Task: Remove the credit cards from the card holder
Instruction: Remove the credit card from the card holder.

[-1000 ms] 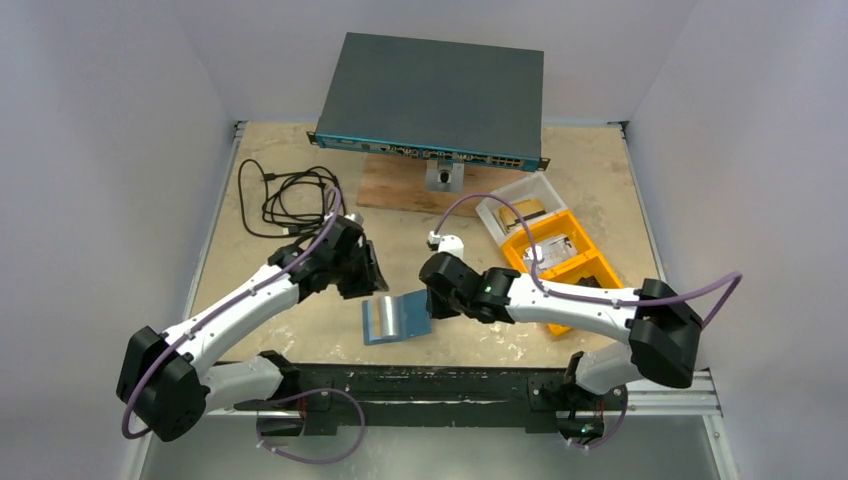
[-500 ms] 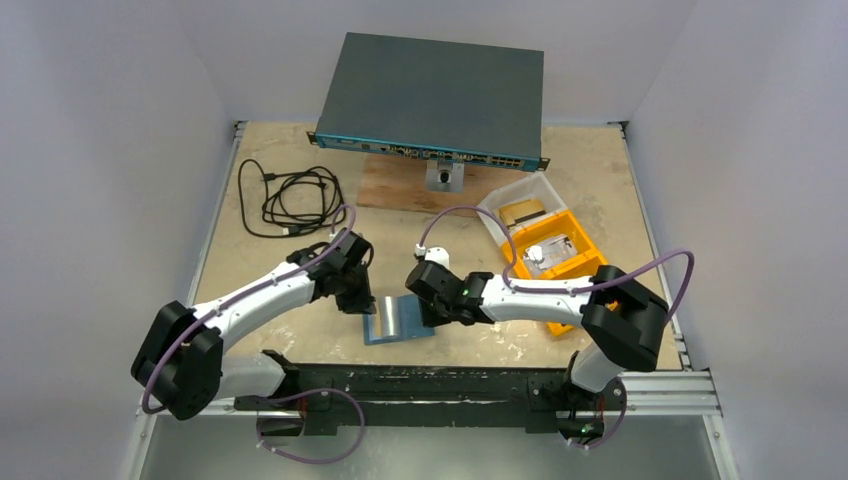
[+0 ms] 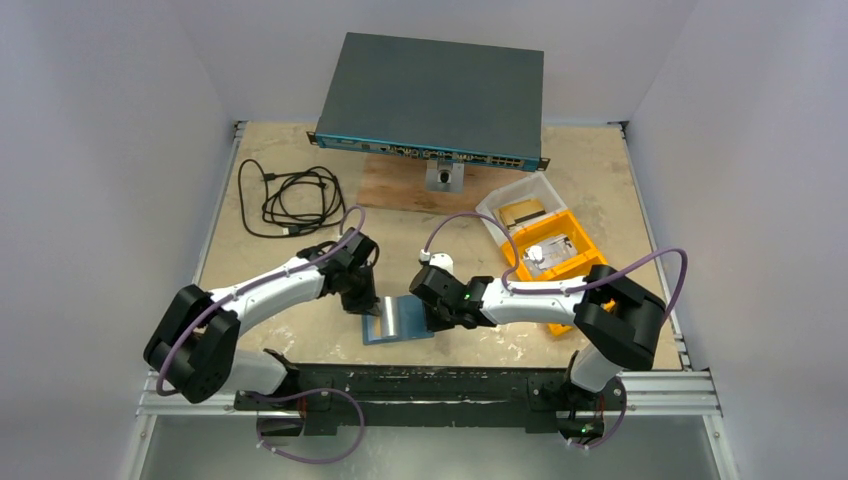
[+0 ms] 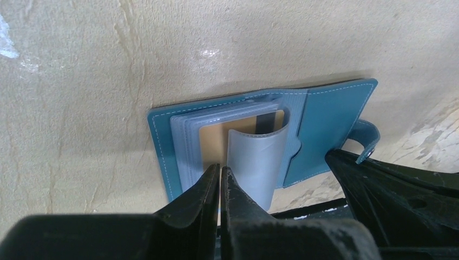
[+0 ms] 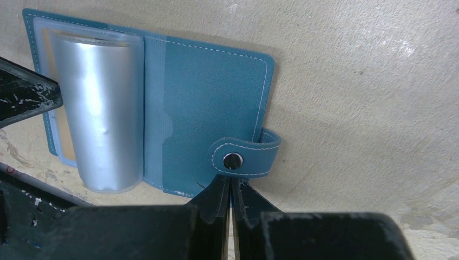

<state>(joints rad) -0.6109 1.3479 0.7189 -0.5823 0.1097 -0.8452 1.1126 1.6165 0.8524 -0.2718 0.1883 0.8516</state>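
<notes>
The card holder (image 3: pixel 405 318) lies open near the table's front edge, teal-blue, its snap tab (image 5: pixel 243 157) at the right. A silvery glossy leaf (image 4: pixel 254 162) arches up from its left page. Beside that leaf a tan credit card (image 4: pixel 212 143) sits in the clear pockets. My left gripper (image 4: pixel 220 169) is shut at that card's near edge, with a tan sliver showing between its jaws. My right gripper (image 5: pixel 228 179) is shut, its tips against the cover's edge just under the snap. In the top view the left gripper (image 3: pixel 368 308) and the right gripper (image 3: pixel 432 318) flank the holder.
A dark network switch (image 3: pixel 430 95) stands at the back on a wood board (image 3: pixel 395 190). A coiled black cable (image 3: pixel 290 200) lies back left. An orange bin (image 3: pixel 575 265) and a clear tub (image 3: pixel 520 200) sit at the right. The front rail (image 3: pixel 430 375) runs just in front of the holder.
Both arms have moved in onto the card holder. Both grippers have closed, the left at the left page and the right by the snap tab.
</notes>
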